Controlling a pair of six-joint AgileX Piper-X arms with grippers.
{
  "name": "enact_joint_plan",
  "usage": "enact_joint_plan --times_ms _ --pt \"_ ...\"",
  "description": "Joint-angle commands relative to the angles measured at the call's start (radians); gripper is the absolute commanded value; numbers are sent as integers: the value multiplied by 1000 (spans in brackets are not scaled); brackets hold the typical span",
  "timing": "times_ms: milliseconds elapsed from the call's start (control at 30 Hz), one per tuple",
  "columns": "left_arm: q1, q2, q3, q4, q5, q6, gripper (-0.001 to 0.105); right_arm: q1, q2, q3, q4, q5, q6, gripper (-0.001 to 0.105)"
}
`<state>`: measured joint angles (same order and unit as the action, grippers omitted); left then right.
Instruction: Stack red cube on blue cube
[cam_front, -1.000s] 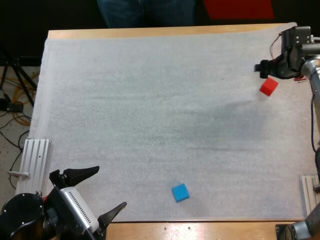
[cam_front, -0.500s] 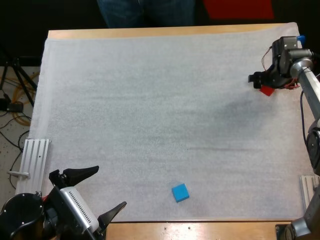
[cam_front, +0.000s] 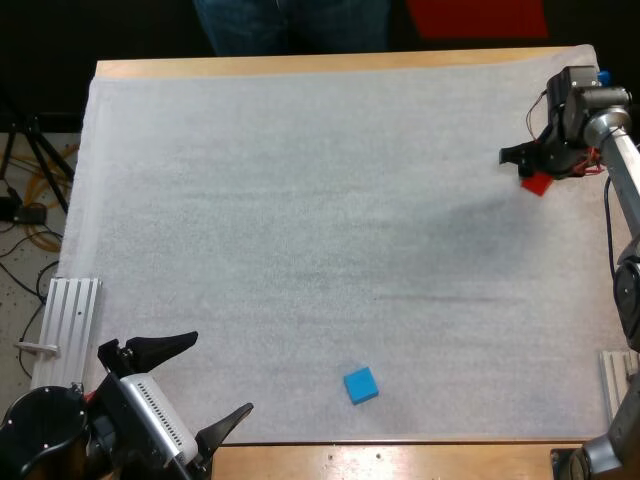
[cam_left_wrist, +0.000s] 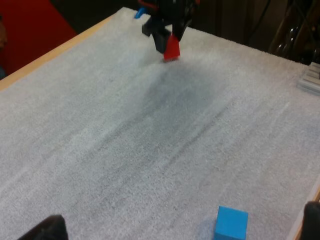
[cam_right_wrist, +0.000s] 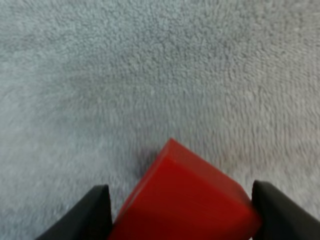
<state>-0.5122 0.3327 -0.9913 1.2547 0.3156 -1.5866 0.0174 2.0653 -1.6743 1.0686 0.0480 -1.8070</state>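
The red cube (cam_front: 539, 184) lies at the mat's far right, partly covered by my right gripper (cam_front: 533, 167). In the right wrist view the red cube (cam_right_wrist: 185, 200) sits turned, with a corner toward the camera, and both black fingers (cam_right_wrist: 95, 212) press against its sides. The blue cube (cam_front: 361, 385) rests alone near the mat's front edge. My left gripper (cam_front: 217, 377) stands open at the front left corner, well to the left of the blue cube. From the left wrist the blue cube (cam_left_wrist: 231, 223) is close and the red cube (cam_left_wrist: 171, 48) far off under the other gripper.
A person's legs (cam_front: 290, 25) stand beyond the table's far edge. A metal rail (cam_front: 70, 315) lies off the mat's left side and another (cam_front: 620, 385) at the right. The white mat (cam_front: 320, 220) stretches bare between the two cubes.
My right gripper came down from just above the red cube to around it and now grips it. The cube shifted slightly. The left arm and the blue cube stayed still.
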Motion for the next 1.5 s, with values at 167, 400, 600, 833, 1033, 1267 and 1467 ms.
enact_joint_plan --times_ms 167,400,600,833,1033,1267,1467 --pt "-5 2 -7 20 -6 -8 87 -3 -174 -13 67 -8 2 24" --pt "-5 2 -7 35 -6 -8 87 24 -357 -10 103 -38 6 24" --pt "-5 2 -7 78 -61 -8 87 121 -491 -10 143 -38 16 24" --pt "-5 2 -7 85 -102 -8 87 310 -598 -10 246 -28 37 24" --pt "-5 2 -7 85 -104 -21 87 508 -660 0 294 -22 105 24" --pt "-5 2 -7 85 -104 -64 87 750 -747 168 291 72 244 24" --pt "-5 2 -7 85 -104 -64 87 951 -761 282 254 132 348 24"
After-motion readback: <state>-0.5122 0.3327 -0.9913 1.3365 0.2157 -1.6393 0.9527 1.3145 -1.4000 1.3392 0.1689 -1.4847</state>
